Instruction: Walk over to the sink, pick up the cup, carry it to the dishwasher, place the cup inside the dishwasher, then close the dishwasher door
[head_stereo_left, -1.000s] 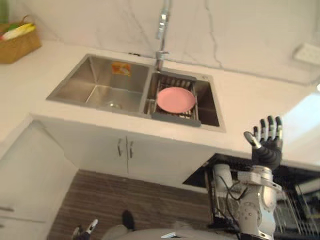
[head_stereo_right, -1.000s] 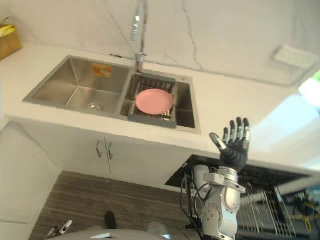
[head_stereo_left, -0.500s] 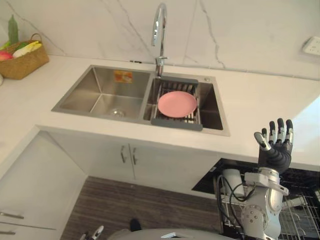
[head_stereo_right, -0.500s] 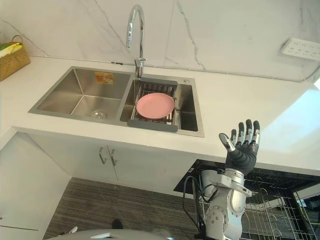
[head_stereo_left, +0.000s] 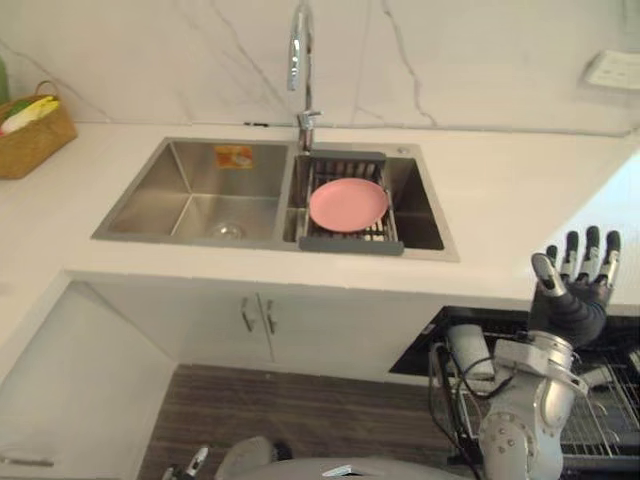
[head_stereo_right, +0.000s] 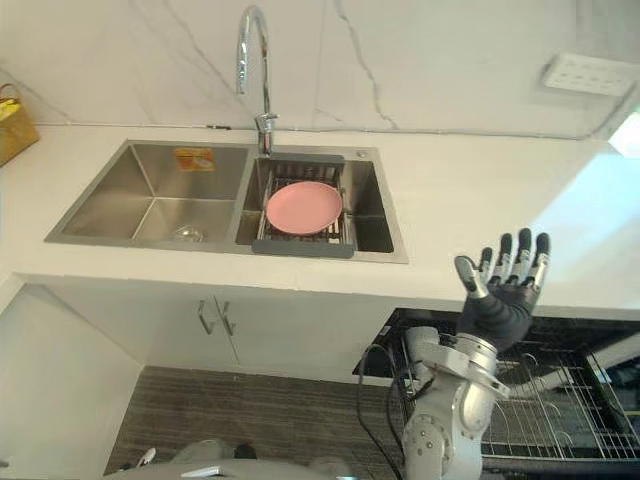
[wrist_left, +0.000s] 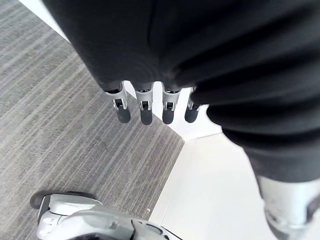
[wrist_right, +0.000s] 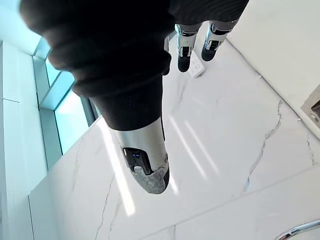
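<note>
With the right hand (head_stereo_right: 500, 300) raised near right, fingers spread and empty, and the left hand (wrist_left: 145, 107) hung low, fingers straight, the pink plate (head_stereo_left: 348, 204) lying flat on the rack (head_stereo_left: 350, 243) in the sink (head_stereo_left: 190, 185) could be pushed away rather than gripped by its thin rim.

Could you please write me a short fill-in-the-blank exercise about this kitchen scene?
The plate in the sink is ____. The raised hand is the robot's ____ one. The basket stands on the counter to the sink's ____. Below the counter, the dishwasher stands ____.
Missing words: pink; right; left; open.
</note>
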